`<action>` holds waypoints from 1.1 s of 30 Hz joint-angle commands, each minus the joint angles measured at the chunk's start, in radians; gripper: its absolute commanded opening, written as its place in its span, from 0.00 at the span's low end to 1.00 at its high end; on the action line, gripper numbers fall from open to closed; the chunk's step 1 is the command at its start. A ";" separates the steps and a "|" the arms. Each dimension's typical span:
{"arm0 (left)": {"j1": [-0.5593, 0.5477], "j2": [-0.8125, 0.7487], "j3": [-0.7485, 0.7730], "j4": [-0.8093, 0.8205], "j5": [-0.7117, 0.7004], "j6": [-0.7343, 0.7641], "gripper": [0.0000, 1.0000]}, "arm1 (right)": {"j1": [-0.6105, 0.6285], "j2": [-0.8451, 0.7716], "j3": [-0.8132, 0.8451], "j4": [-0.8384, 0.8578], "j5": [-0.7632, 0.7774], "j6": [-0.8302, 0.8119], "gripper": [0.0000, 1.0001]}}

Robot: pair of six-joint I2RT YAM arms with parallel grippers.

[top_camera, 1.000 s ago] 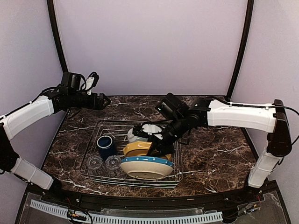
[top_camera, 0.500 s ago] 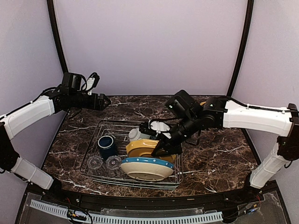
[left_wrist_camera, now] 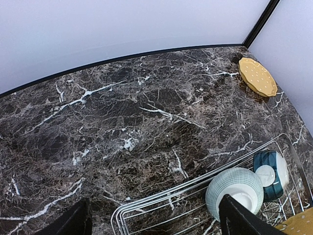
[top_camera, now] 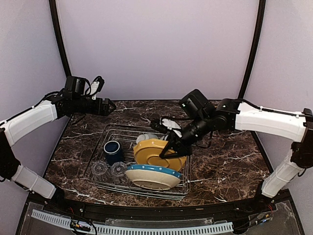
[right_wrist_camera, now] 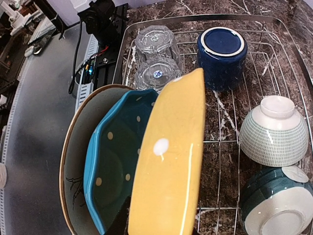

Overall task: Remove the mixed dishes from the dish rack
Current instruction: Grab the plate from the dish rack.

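My right gripper (top_camera: 172, 148) is shut on the rim of a yellow white-spotted plate (top_camera: 156, 152) and holds it tilted on edge just above the dish rack (top_camera: 96, 159). In the right wrist view the yellow plate (right_wrist_camera: 168, 166) fills the middle. Beside it stand a teal spotted dish (right_wrist_camera: 110, 166) and a cream plate (right_wrist_camera: 73, 161). The cream blue-rimmed plate (top_camera: 152, 177) leans at the rack's front. A dark blue mug (top_camera: 113, 151), two clear glasses (top_camera: 99, 169) (top_camera: 118, 169), a pale bowl (right_wrist_camera: 274, 129) and a teal bowl (right_wrist_camera: 271, 200) sit in the rack. My left gripper (top_camera: 111, 105) is open and empty above the back left of the table.
In the left wrist view another yellow spotted plate (left_wrist_camera: 257, 77) lies on the marble table near the back right corner. The rack's back corner (left_wrist_camera: 146, 205) lies below my left gripper (left_wrist_camera: 156, 220). Purple walls close the back and sides.
My right gripper has moved up and to the right with the yellow plate, raising it from between the dishes. The left arm has not moved.
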 commanded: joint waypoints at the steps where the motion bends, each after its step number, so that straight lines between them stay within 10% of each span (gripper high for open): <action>1: 0.006 -0.006 0.008 -0.012 0.017 0.007 0.89 | -0.081 0.000 0.085 0.208 -0.099 0.150 0.00; 33: 0.006 -0.005 0.010 -0.009 0.042 -0.003 0.89 | -0.227 0.078 0.158 0.261 -0.445 0.337 0.00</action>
